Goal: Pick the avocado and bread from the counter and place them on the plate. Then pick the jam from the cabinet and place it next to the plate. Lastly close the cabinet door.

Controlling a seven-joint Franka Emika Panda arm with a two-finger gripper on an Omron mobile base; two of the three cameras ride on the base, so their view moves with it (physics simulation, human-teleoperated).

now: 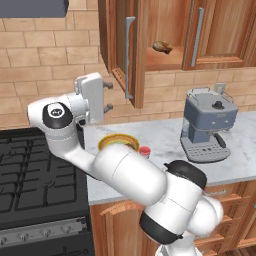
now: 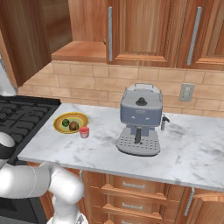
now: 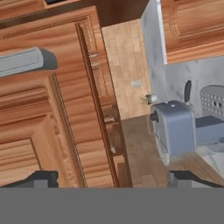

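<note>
From the left, the black stove top (image 1: pixel 35 175) fills the near corner, and the white arm rises over it: the elbow is bent above the burners and the hand is raised level, pointing right toward the open cabinet door (image 1: pixel 122 45). The gripper (image 1: pixel 107 96) sits just short of that door's edge, its two dark fingers spread wide and holding nothing, touching nothing that I can see.

The door stands swung out toward the room, its long grey bar handle (image 1: pixel 130 57) just beyond the fingers. Behind it, inside the cabinet (image 1: pixel 165 30), a brown chicken drumstick (image 1: pixel 162 47) lies on the wooden shelf.

Below, on the white marble counter (image 2: pixel 188 148), the plate (image 2: pixel 59 120) sits near the stove end. The right base view shows what the arm hides from the other side: the avocado (image 2: pixel 65 123) and the bread (image 2: pixel 74 126) lie side by side on the plate, and the jam (image 2: pixel 84 131) stands on the counter just beside its rim. Farther right stands a blue-grey coffee machine (image 2: pixel 139 118), well apart from the plate.

The hand view, rolled sideways, looks straight at the door's panelled face, the handle close at its upper left, with the coffee machine beyond.
</note>
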